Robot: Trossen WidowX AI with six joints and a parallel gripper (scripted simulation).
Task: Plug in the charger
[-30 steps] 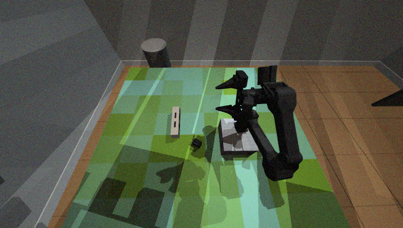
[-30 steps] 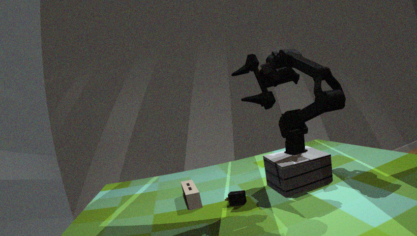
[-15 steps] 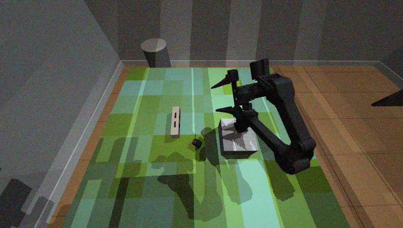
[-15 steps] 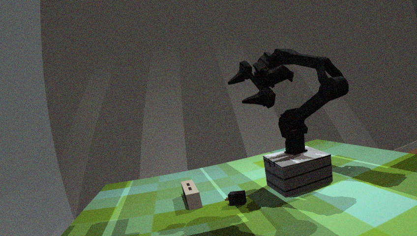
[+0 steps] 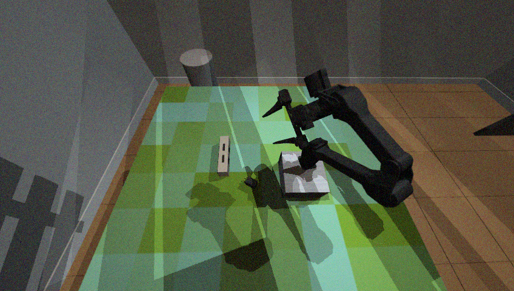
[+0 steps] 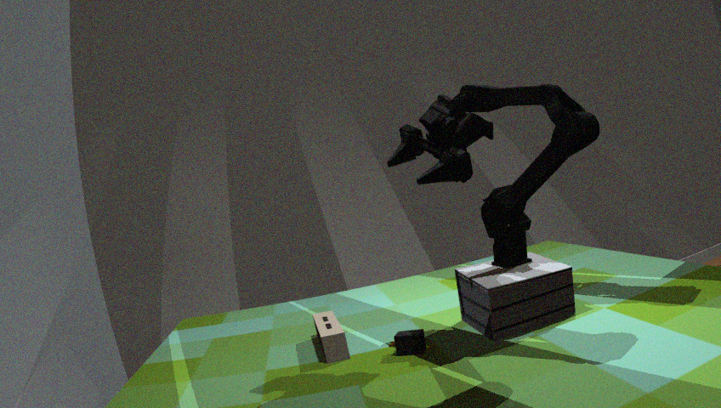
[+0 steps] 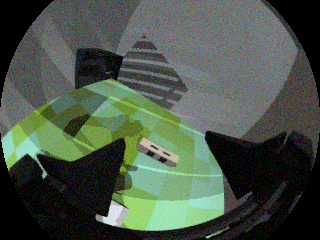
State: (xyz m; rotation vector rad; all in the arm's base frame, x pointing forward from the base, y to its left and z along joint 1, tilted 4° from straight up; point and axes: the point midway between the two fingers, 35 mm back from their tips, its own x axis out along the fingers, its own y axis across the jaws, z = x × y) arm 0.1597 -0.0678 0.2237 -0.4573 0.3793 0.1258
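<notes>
The black charger (image 5: 251, 182) (image 6: 411, 342) lies on the patterned surface, between the power strip and the arm's base. In the exterior view its prongs point toward the strip's side. I cannot make it out in the wrist view. The pale power strip (image 5: 223, 165) (image 6: 335, 348) (image 7: 160, 151) stands beyond the charger, with two dark openings on its top. Nothing is plugged into them. My gripper (image 5: 268, 130) (image 6: 403, 173) (image 7: 166, 139) is wide open and empty, high above the surface and well away from both objects. Its fingers are tilted down toward the strip's side.
The arm stands on a pale block (image 5: 306, 187) (image 6: 530, 308) (image 7: 112, 214) beside the charger. A grey cylinder (image 5: 196, 57) stands at the far back left. A dark pointed shape (image 5: 499, 127) shows at the right edge of the top view. Strong shadows cross the surface.
</notes>
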